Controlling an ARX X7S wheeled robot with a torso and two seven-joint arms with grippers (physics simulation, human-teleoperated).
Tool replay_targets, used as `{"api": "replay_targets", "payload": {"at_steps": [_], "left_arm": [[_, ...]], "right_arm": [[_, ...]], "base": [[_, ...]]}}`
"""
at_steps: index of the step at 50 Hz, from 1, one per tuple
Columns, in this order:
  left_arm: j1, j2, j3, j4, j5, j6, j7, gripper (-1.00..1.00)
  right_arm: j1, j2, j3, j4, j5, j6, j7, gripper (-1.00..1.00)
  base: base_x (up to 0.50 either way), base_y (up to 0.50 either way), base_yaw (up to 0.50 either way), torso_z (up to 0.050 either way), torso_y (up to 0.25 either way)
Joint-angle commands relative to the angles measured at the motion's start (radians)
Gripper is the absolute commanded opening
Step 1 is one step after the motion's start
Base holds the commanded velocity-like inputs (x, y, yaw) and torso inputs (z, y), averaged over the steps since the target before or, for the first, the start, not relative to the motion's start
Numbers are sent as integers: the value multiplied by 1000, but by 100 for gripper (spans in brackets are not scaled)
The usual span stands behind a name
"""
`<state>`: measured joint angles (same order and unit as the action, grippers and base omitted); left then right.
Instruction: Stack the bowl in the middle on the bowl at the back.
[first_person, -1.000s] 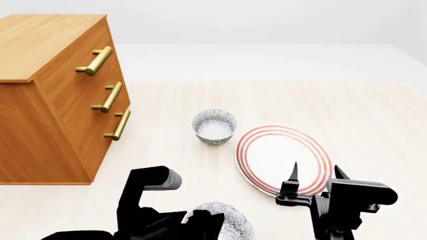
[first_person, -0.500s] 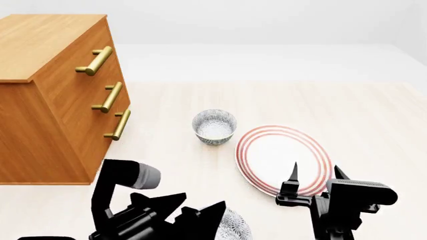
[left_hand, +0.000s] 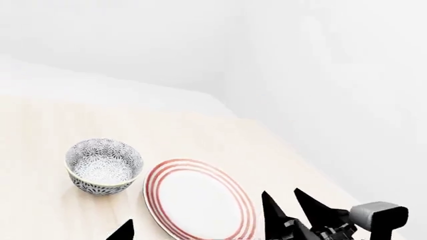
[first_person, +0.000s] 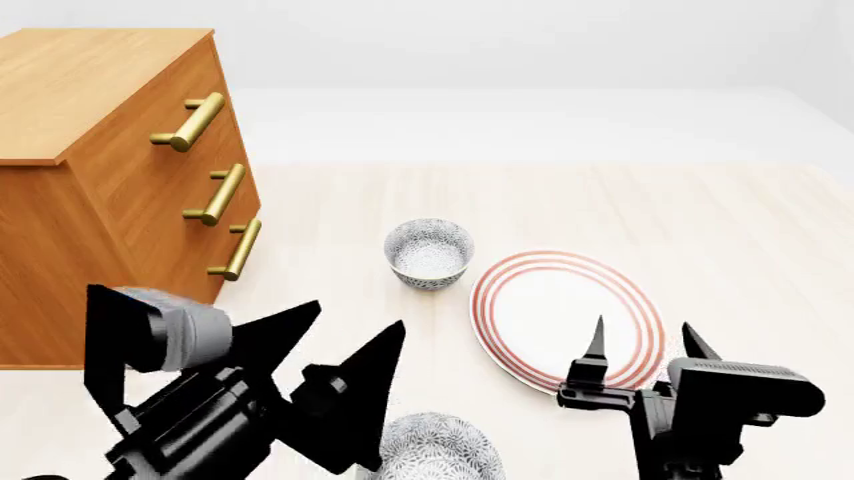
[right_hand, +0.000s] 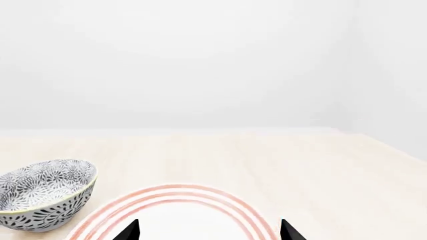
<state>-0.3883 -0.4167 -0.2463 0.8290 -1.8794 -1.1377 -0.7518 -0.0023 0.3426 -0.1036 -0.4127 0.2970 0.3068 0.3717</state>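
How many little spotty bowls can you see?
2. One bowl sits beside the red-ringed plate; another bowl lies near the left gripper. More may be hidden.

1. Bowl at the back (first_person: 430, 253) stands ahead of left end effector (first_person: 340, 352), well apart.
2. Plate (first_person: 567, 318) lies just ahead of right end effector (first_person: 643, 347), right of that bowl.
3. Bowl in the middle (first_person: 441, 449) sits just right of left end effector.
4. Dresser (first_person: 114, 190) stands left, on table (first_person: 747, 240).

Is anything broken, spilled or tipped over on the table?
Nothing stands out. The back bowl sits upright beside the red-ringed plate, which lies flat. The nearer bowl is upright too. No cracks or spills show.
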Motion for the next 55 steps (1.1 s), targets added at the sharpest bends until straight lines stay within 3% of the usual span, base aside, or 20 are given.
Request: {"api": "replay_targets", "payload": {"at_steps": [1,6,8,9,15,19,24,29,35,43,52,55], "left_arm": [[29,72,-184,125,392,-25,282,100],[85,104,-223,178,645,62,453,100],[141,110,-197,216,821,161,533,100],[190,74,-149,218,893,275,535,100],[470,-195,87,218,1167,887,348,100],[593,-267,130,216,1325,1111,241,100],[636,-227,104,177,1398,1199,241,100],[667,-203,69,145,1408,1254,243,100],[698,-195,59,133,1393,1298,263,100],[798,-171,24,154,1390,1391,300,100],[886,-128,30,143,1425,1548,392,100],[899,-112,36,130,1443,1606,424,100]], "right_arm": [[-36,25,20,-169,-1,43,47,100],[-48,44,36,-274,-2,84,77,100],[-57,52,41,-324,-9,99,92,100],[-62,56,45,-351,-12,108,100,100],[-55,86,59,-492,-24,184,138,100],[-61,100,60,-577,-41,215,165,100],[-99,149,48,-634,-41,175,230,100],[-98,393,-90,-634,50,34,505,100],[19,644,-358,-634,84,-107,796,100],[92,722,-501,-634,57,-174,906,100],[444,892,-1025,-634,-51,-272,1196,100],[382,899,-981,-634,-88,-278,1198,100]], "base": [[0,0,0,0,0],[0,0,0,0,0],[0,0,0,0,0],[0,0,0,0,0],[0,0,0,0,0],[0,0,0,0,0],[0,0,0,0,0],[0,0,0,0,0],[0,0,0,0,0],[0,0,0,0,0],[0,0,0,0,0],[0,0,0,0,0]]}}
